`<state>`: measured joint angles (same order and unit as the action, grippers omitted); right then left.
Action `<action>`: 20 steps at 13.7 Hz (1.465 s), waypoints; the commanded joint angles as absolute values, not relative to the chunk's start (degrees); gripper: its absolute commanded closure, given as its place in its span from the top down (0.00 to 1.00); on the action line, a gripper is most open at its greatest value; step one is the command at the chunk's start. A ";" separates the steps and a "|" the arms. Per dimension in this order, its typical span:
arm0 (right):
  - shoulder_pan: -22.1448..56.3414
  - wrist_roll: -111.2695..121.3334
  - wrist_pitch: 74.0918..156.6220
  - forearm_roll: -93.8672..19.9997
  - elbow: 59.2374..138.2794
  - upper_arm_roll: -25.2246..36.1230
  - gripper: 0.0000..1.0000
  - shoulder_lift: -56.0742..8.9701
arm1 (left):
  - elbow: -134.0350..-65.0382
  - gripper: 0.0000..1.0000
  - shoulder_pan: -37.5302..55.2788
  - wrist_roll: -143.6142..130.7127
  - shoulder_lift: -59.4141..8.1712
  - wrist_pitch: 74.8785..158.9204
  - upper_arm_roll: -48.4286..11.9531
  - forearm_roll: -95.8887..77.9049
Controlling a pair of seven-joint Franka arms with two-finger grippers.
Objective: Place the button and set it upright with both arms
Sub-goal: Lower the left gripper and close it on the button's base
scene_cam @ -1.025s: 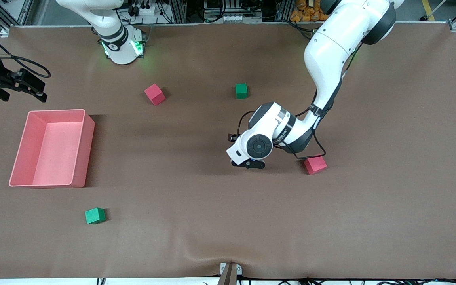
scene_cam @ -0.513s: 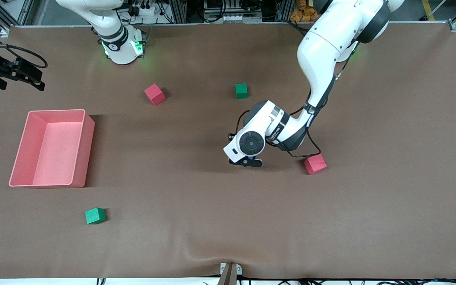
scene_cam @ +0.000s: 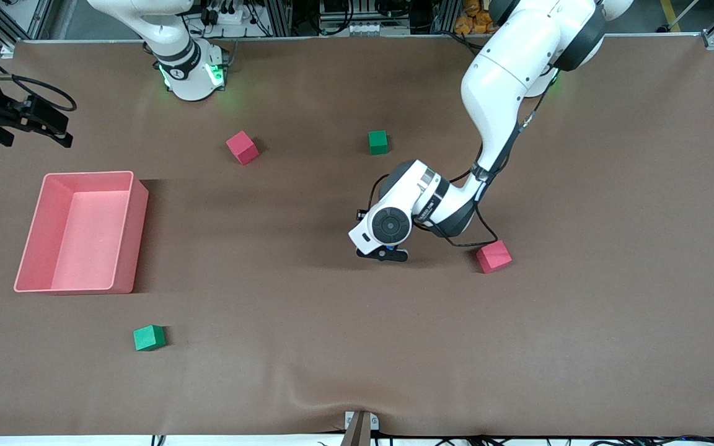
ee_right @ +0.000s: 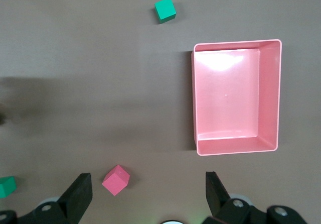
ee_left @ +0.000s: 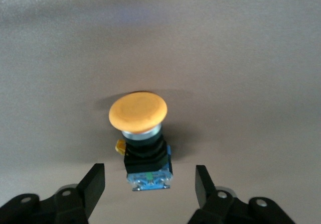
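Front view, catalogued from the right arm's end of the table toward the left arm's, each item placed against the pink bin [scene_cam: 127, 223].

Right gripper [scene_cam: 28, 121]: in the air just off the bin's farther corner, at the table edge. Fingers spread wide, nothing between them; its wrist view looks straight down on the bin and three cubes. This arm waits.

Green cube [scene_cam: 149, 337]: nearer the camera than the bin, close to its corner.

Red cube [scene_cam: 242, 147]: farther from the camera than the bin, toward the table's middle.

Second green cube [scene_cam: 378, 142]: farther again toward the left arm's end.

Left gripper [scene_cam: 384, 253]: low over the cloth, well apart from the bin at mid-table. Fingers partly open, one on each side of the button's body with gaps showing both sides; no contact visible, nothing held yet.

Button [ee_left: 143, 138]: on the cloth between those fingers, orange cap pointing away from the wrist, bluish end toward it. Whether it lies flat or stands tilted cannot be told.

Second red cube [scene_cam: 493, 256]: beside the left arm's wrist, well clear of the button.

Risk, as I judge it: the fingers sit near the bluish end, so a close there may pinch off-centre and squirt or swivel the button. Uneven first contact would nudge it sideways.
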<state>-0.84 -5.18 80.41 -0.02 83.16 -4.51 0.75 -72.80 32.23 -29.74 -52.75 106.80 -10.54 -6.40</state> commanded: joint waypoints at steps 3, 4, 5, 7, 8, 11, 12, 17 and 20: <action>-1.76 -4.22 80.42 -1.49 82.44 -4.66 1.00 0.44 | -71.10 0.75 34.72 -29.00 -54.05 106.88 -8.17 -6.86; -1.67 -4.31 80.42 -1.49 82.44 -4.66 1.00 0.44 | -71.10 0.75 34.72 -29.00 -54.05 106.88 -8.17 -6.86; -1.67 -4.22 80.33 -1.49 82.44 -4.66 1.00 0.44 | -71.10 0.73 34.72 -29.00 -54.14 106.88 -8.17 -6.86; -1.67 -4.22 80.16 -1.49 82.44 -4.66 1.00 0.53 | -71.10 0.71 34.72 -29.00 -54.05 106.79 -8.17 -6.86; -1.67 -4.22 80.16 -1.49 82.44 -4.66 1.00 0.53 | -71.19 0.68 34.72 -29.00 -54.05 106.61 -8.17 -6.86; -1.58 -4.31 80.33 -1.49 82.44 -4.66 1.00 0.53 | -71.19 0.53 34.72 -29.00 -54.05 106.61 -8.17 -6.86; -1.58 -4.31 80.42 -1.67 82.35 -4.66 1.00 0.53 | -71.19 0.45 34.63 -29.00 -54.05 106.61 -8.17 -6.86; -1.76 -4.39 80.60 -1.93 82.44 -4.57 1.00 0.53 | -71.19 0.00 34.72 -29.62 -53.18 106.79 -8.26 -6.86; -1.85 -4.31 80.95 -2.46 82.44 -4.39 1.00 0.53 | -71.19 0.00 34.63 -33.82 -50.81 106.88 -8.26 -6.86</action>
